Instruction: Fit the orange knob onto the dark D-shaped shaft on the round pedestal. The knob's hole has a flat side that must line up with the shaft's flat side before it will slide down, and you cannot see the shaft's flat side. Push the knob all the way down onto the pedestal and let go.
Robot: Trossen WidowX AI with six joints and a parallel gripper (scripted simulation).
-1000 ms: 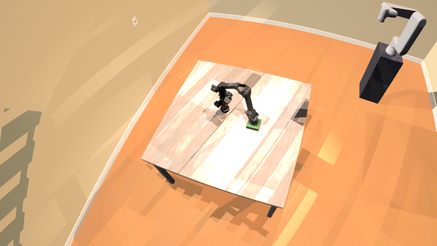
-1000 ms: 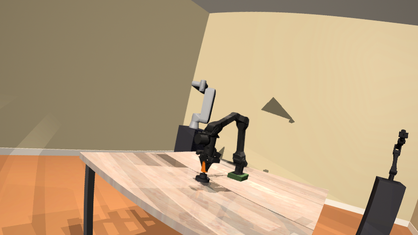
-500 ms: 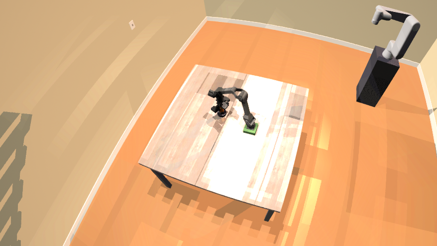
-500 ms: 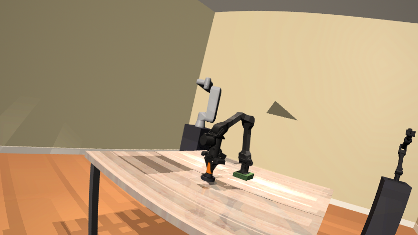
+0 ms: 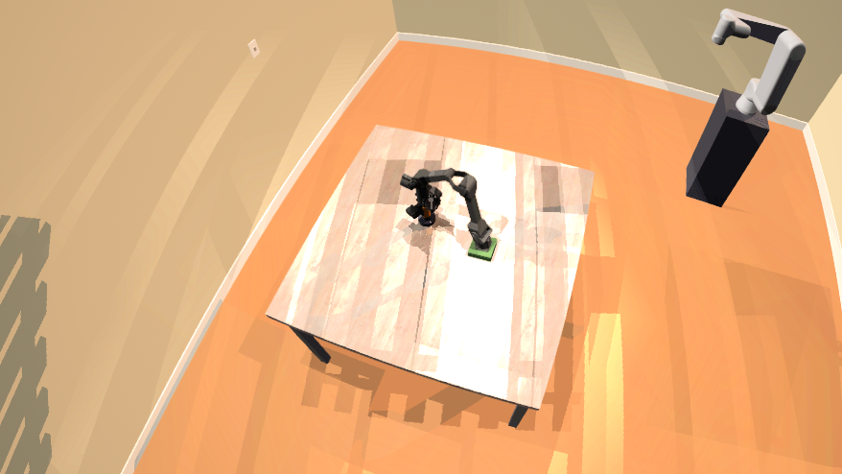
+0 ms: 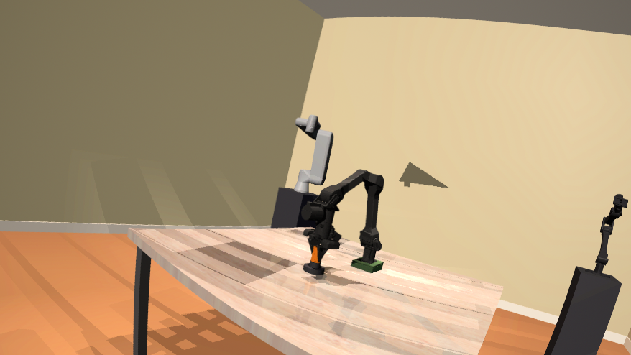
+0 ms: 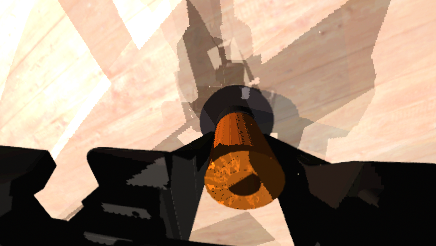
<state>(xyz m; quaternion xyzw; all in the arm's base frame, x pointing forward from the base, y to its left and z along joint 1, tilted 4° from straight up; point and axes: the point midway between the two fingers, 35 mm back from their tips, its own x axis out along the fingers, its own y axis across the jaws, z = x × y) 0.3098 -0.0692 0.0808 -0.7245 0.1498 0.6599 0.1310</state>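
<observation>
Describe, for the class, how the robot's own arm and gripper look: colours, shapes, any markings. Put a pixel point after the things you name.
The arm [image 5: 473, 206] [image 6: 372, 207] is matte black to dark grey, with slim angular links and chunky, rounded joints. The gripper [image 6: 315, 253] [image 7: 237, 137] is black too, its broad fingers notched and stepped. No markings are readable.

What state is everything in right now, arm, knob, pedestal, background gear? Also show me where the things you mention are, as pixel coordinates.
Fingers [image 5: 413, 210] [image 6: 330, 243]: shut on the knob
Orange knob [image 5: 427, 212] [image 6: 315, 255] [image 7: 232, 132]: gripped, over the pedestal; full seating unclear
D-shaped shaft: hidden, flat's direction unknown
Round pedestal [image 5: 427, 223] [image 6: 313, 269] [image 7: 210, 117]: upright on the table
WidowX arm [image 5: 473, 206] [image 6: 372, 209]: bent over, reaching down
Light grey arm [image 5: 782, 67] [image 6: 322, 157]: bent, gripping nothing visible
Far black arm [image 6: 603, 245]: raised
</observation>
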